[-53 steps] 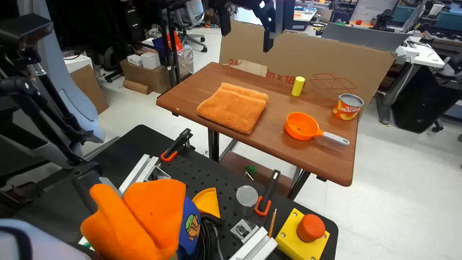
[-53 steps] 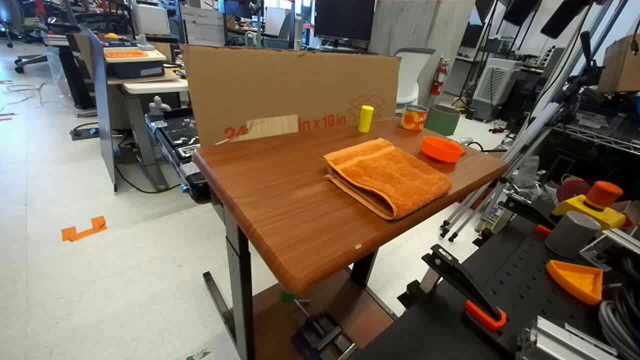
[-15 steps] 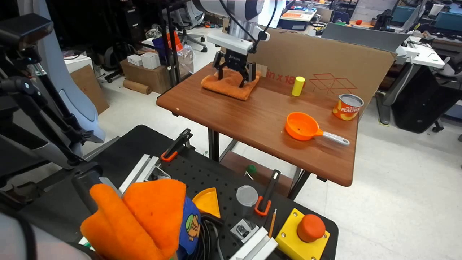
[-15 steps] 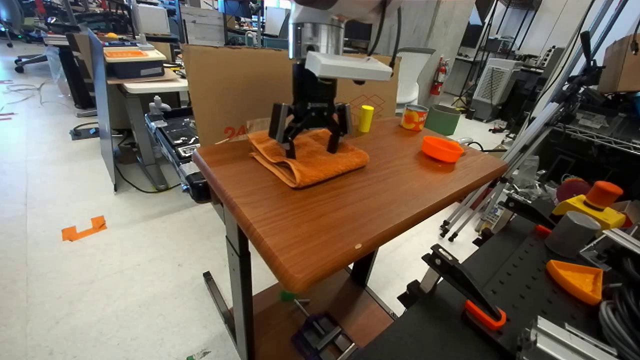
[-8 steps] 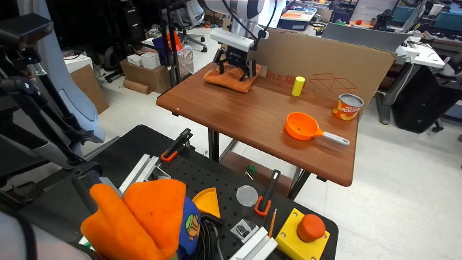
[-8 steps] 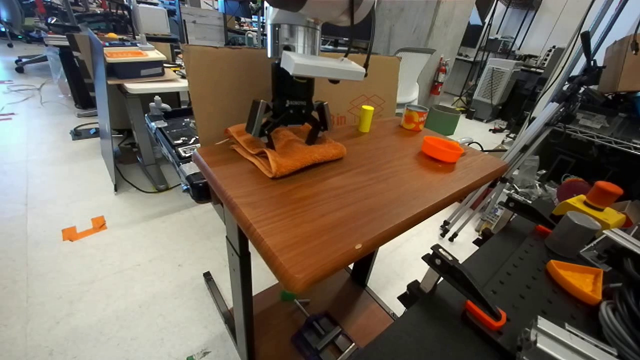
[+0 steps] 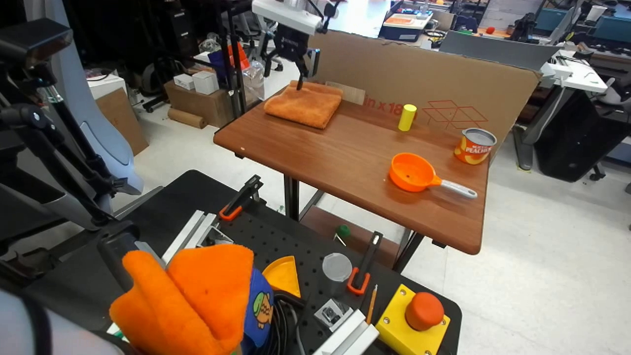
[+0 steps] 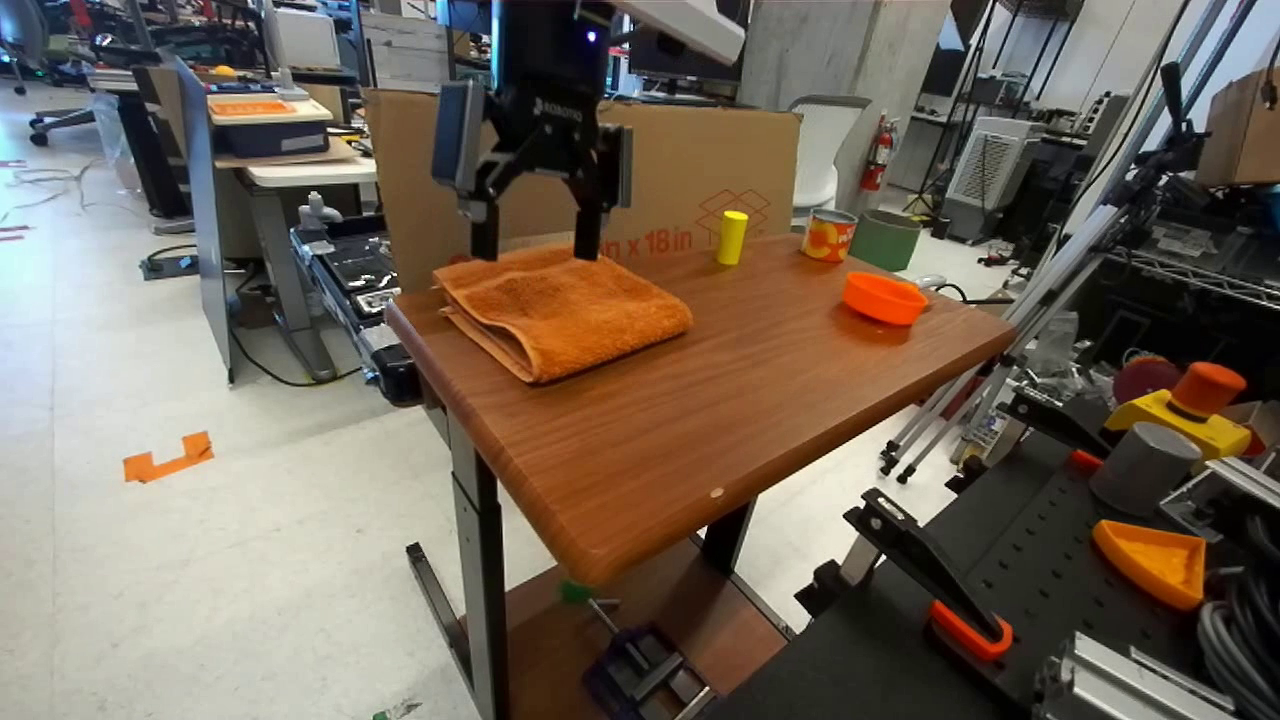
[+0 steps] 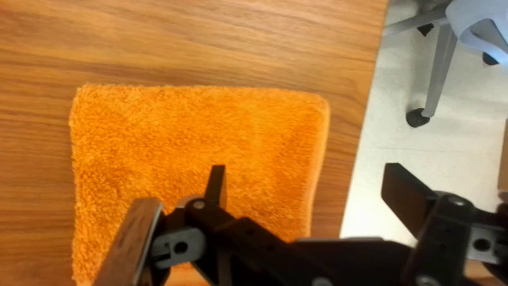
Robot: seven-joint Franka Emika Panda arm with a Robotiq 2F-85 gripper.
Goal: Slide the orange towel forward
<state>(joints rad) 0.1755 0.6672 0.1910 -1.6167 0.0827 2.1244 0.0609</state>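
The spread tool [image 8: 536,249] hangs, apparently above the orange towel [image 8: 575,312].

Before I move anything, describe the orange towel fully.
The orange towel is fuzzy, terry-like cloth folded into a rough square, with stacked layers showing along one side in an exterior view and a paler hem in the wrist view. It lies roughly flat on the wood-grain tabletop, close to an edge. The open gripper hangs above, not gripping it.
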